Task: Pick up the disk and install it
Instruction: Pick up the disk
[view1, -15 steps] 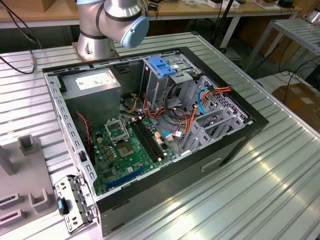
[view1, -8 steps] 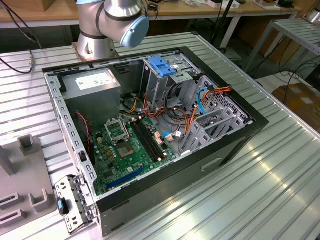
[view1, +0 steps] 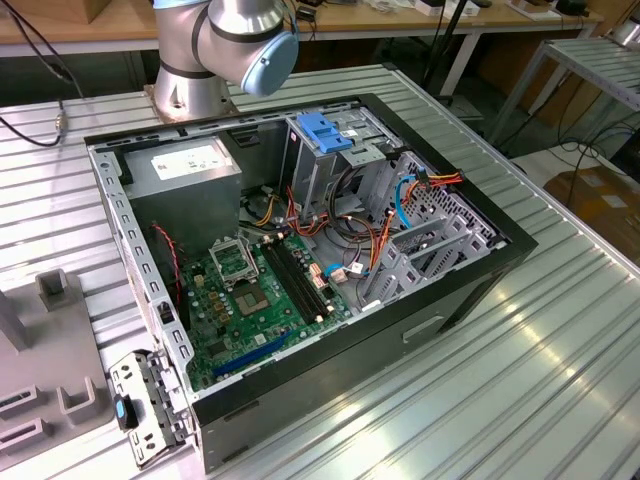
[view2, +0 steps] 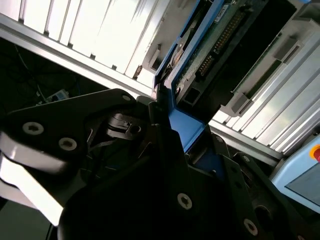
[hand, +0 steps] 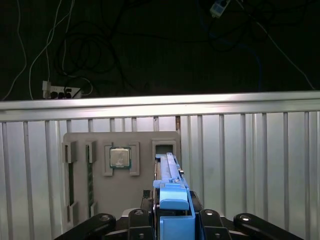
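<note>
Disk (hand: 172, 192) clamped in gripper (hand: 172, 222), held edge-on over the ribbed metal table (hand: 260, 165).

First wrist view: the disk sits between the black fingers (hand: 210, 218), blue side rail toward the camera. Its long axis runs straight out from the gripper, toward a grey holder plate (hand: 90, 200) that carries a processor chip (hand: 120, 158). Second wrist view: the disk (view2: 212, 47) shows its green circuit-board face and blue rail, projecting from the gripper (view2: 165, 120), jaws closed on the rail end. Exterior view: the arm's base and shoulder joint (view1: 225, 45) stand upright at the upper part of the exterior view's left, behind the open computer case (view1: 470, 290), which lies mid-frame.
</note>
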